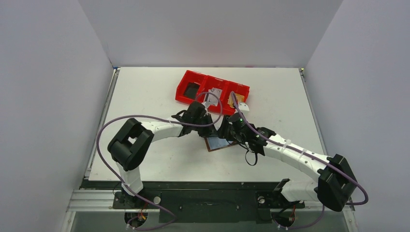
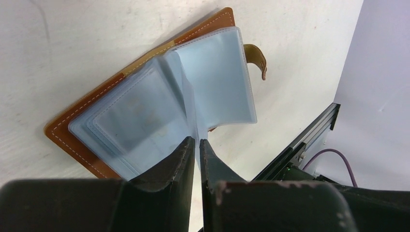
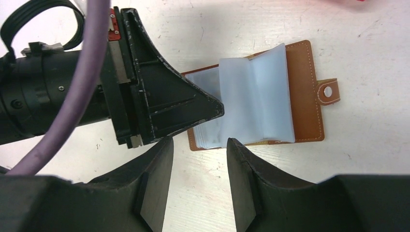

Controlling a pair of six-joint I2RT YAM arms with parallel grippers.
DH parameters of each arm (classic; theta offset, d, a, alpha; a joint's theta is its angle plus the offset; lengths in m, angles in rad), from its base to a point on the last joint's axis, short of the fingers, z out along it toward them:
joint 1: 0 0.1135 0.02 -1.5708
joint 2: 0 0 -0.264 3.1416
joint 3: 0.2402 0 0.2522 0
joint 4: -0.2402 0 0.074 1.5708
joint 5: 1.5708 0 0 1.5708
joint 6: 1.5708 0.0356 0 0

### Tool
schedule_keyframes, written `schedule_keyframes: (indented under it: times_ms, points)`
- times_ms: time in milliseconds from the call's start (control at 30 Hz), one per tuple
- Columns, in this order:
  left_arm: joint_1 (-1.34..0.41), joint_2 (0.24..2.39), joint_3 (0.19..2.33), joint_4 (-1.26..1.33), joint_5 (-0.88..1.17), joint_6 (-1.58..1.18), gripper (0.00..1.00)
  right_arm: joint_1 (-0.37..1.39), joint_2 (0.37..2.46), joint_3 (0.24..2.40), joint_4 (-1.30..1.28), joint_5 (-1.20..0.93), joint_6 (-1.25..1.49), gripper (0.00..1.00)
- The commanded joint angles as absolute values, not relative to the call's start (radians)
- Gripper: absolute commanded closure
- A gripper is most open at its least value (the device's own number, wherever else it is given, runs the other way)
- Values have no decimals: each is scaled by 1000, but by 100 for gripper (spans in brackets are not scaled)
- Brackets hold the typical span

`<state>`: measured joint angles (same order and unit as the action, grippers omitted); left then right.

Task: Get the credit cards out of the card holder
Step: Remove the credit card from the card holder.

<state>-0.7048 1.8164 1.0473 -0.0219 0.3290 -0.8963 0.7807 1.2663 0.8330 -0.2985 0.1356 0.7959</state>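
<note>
1. From above, the card holder (image 1: 220,143) lies open on the table (image 1: 145,96), a little in front of the red tray (image 1: 183,100).
2. The left gripper (image 1: 209,129) and the right gripper (image 1: 226,135) both crowd over it. A tan thing (image 1: 235,100) and a pale thing (image 1: 215,93) lie in the tray. They are too small to tell if they are the credit cards.
3. In the left wrist view, the left gripper (image 2: 197,141) has its fingers almost together. A thin clear page (image 2: 220,77) runs up into the slit and looks pinched.
4. The other pockets (image 2: 135,116) of the card holder (image 2: 208,26) are cloudy. I cannot tell if a card is inside.
5. In the right wrist view, the right gripper (image 3: 199,145) has its fingers apart with nothing between them. It hangs by the near edge of the card holder (image 3: 304,96).
6. The strap (image 3: 329,92) sticks out at the right side.
7. I think the step is lifting a page to open a pocket.
8. Next, the right gripper should go down to the pocket mouth. It must nip only a card's edge, not the plastic, and pull it straight out.
</note>
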Motion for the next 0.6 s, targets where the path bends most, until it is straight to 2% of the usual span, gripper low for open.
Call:
schedule_keyframes:
  times_ms: [0, 300, 567]
  points:
    - [-717, 1841, 1120, 33, 355, -905, 91, 771, 1208, 825, -308, 183, 795, 59]
    - [-722, 1899, 1220, 38, 382, -901, 83, 764, 1172, 828, -341, 206, 789, 59]
    - [-721, 2009, 1314, 30, 419, -884, 83, 744, 1141, 809, -367, 218, 788, 58]
